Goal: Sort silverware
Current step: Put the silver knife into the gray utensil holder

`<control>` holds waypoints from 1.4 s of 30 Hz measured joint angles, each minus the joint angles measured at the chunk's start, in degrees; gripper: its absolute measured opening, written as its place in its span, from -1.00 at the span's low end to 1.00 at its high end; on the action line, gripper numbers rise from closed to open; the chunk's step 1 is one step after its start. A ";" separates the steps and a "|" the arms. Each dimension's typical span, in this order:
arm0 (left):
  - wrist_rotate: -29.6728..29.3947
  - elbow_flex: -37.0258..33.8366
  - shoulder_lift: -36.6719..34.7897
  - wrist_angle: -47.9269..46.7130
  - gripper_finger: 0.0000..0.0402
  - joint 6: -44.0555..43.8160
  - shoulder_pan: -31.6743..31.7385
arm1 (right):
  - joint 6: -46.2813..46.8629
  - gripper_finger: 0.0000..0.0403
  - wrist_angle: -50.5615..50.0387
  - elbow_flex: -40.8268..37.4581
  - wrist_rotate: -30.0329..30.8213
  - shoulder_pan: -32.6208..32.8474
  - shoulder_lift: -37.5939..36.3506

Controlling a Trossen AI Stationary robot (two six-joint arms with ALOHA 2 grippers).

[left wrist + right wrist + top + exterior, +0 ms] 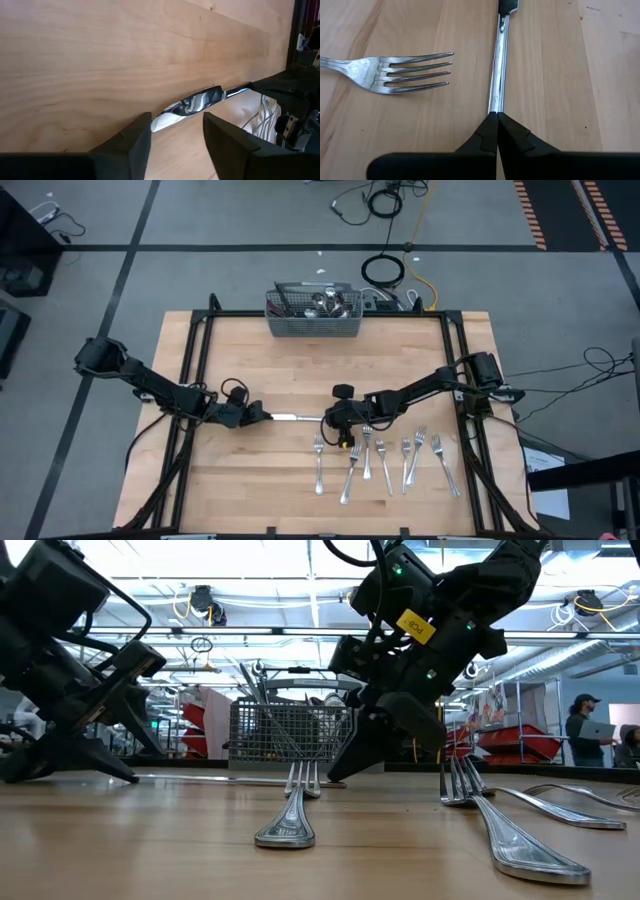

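Observation:
One slim silver piece (297, 418) lies level on the table between my two grippers; I cannot tell what kind it is. My right gripper (333, 418) (496, 117) is shut on its right end. My left gripper (262, 416) (175, 127) is open, its fingers standing on either side of the piece's wider shiny left end (192, 103); I cannot tell whether they touch it. Several forks (385, 455) lie side by side on the near right part of the table, one of them (405, 72) just beside the right gripper. My right gripper pinches the very end of the piece's narrow shaft (494, 102) between its two fingertips. The fingers lie along the shaft and slant down from the table's right side. The piece stretches away from them toward the left gripper, level along the table top.
A grey wire-mesh basket (313, 315) (285, 735) with more silverware stands at the far edge, middle. The row of forks (290, 820) fills the near right area. Bare wood (250, 470) lies near and left. A person (585, 725) stands in the room beyond.

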 joint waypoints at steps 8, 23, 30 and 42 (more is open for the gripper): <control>-1.27 0.18 0.07 -0.11 -0.62 0.41 -0.09 | -0.42 -1.00 -0.29 0.00 0.07 0.00 -0.04; -6.52 0.94 0.63 0.58 -0.99 8.00 0.02 | -1.76 -1.00 -0.74 0.23 1.47 -0.08 -4.08; -6.58 0.74 0.52 4.00 -0.99 8.14 0.05 | -4.42 -0.82 -0.85 4.54 -0.40 -0.44 -9.02; -8.23 5.14 0.37 7.97 -1.00 11.91 0.07 | -4.45 -0.17 -2.13 6.62 0.98 -2.11 -8.40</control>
